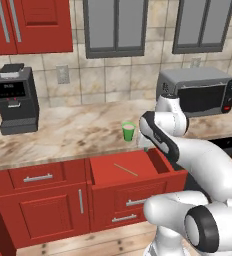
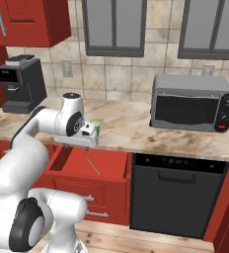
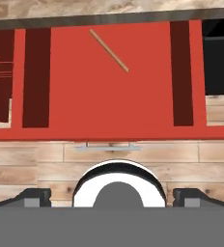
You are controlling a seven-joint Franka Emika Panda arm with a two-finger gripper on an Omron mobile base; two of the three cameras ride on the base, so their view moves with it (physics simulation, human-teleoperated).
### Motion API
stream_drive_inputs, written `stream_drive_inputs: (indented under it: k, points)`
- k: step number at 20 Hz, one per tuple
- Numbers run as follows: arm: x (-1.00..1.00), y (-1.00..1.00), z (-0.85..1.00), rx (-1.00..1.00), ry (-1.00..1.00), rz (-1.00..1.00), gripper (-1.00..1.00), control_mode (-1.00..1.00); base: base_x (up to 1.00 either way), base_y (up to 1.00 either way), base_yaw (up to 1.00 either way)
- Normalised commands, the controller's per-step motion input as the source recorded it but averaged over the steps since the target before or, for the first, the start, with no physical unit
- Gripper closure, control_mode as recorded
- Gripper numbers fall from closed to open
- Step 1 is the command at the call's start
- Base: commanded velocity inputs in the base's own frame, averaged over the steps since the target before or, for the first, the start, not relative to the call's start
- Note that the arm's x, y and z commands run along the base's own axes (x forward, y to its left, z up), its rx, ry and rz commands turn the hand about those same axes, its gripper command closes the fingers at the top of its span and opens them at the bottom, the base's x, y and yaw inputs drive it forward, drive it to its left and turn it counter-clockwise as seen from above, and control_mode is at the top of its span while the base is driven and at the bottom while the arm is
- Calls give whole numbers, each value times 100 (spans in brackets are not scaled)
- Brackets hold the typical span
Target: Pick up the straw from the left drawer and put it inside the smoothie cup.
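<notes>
- The left drawer [image 1: 108,172] stands pulled out from the red cabinet run below the tabletop [image 1: 78,132], its flat red floor bare but for one thing.
- The straw [image 1: 125,170] lies flat on that floor, slanted, well clear of the drawer's walls; in the hand view it sits toward the back of the drawer [image 3: 109,87], near the tabletop's edge, as a thin tan stick [image 3: 109,50].
- The smoothie cup [image 1: 128,131] stands upright on the tabletop, just behind the open drawer, green with pale contents on top.
- The pincer [image 3: 112,195] hangs above the drawer's front edge, looking straight down; its two dark fingertips [image 3: 34,197] stand wide apart at either side of the hand view, with nothing between them, touching nothing.
- In the right base view the hand [image 2: 89,132] sits over the drawer's near side, in front of the cup [image 2: 95,127].
- A black coffee machine [image 1: 14,97] stands at the tabletop's left end, a grey microwave [image 1: 198,90] at the right.
</notes>
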Motion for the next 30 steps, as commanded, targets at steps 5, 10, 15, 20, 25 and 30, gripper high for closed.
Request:
stream_drive_inputs:
  k: [5, 10, 15, 20, 25, 30]
  points:
    - [12, 14, -55, 0, 0, 0, -100, -100, 0, 0, 0]
    - [12, 17, -59, 0, 0, 0, -100, -100, 0, 0, 0]
    - [14, 8, -52, 0, 0, 0, -100, -100, 0, 0, 0]
    - [23, 0, -36, 0, 0, 0, -100, -100, 0, 0, 0]
    - [31, 0, -28, 0, 0, 0, -100, -100, 0, 0, 0]
    - [33, 0, -33, -1, 2, 0, -100, -100, 0, 0, 0]
